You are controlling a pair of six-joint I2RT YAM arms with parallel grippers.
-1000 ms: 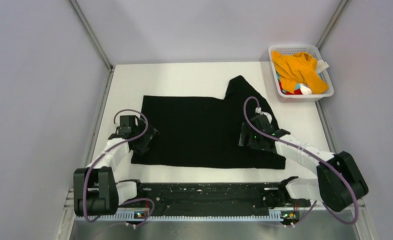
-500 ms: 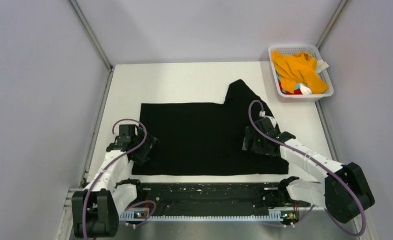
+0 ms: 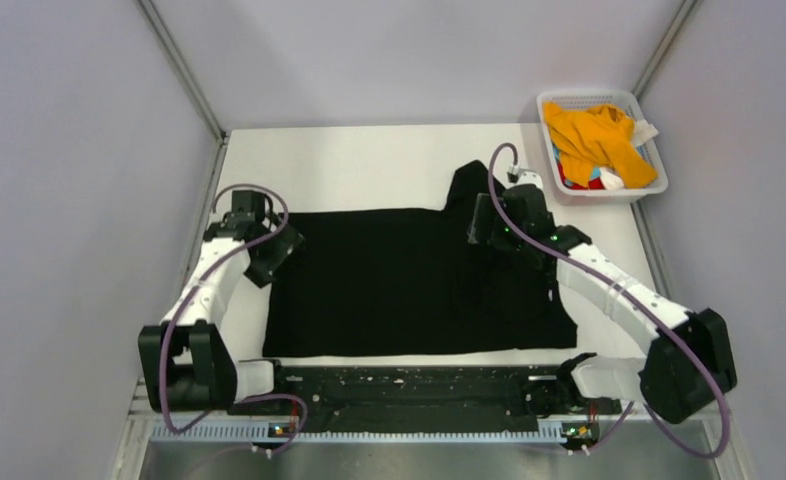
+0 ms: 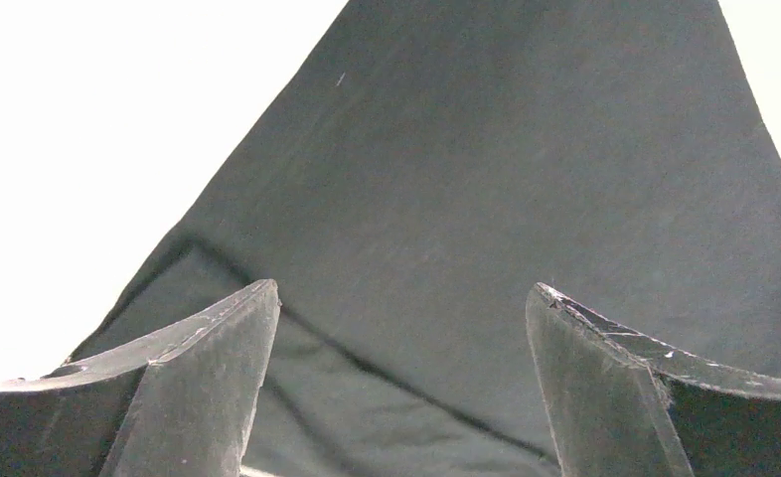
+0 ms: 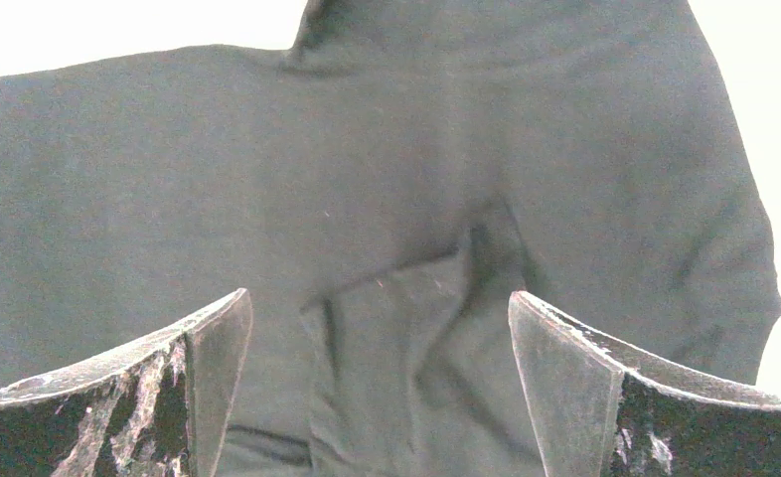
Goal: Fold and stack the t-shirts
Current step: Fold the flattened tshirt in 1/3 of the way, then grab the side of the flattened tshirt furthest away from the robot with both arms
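One black t-shirt [image 3: 409,285] under left pincer [image 4: 401,288], right pincer [image 5: 378,294]

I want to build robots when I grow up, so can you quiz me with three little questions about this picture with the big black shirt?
1. True or false: the black t-shirt lies in the white basket.
2. What lies on top in the basket? A orange-yellow t-shirt; B green towel; C purple sock.
3. Fill in: the left gripper and right gripper are both ____ above the black t-shirt.

Key: 1 false, it is spread on the table. 2 A. 3 open.
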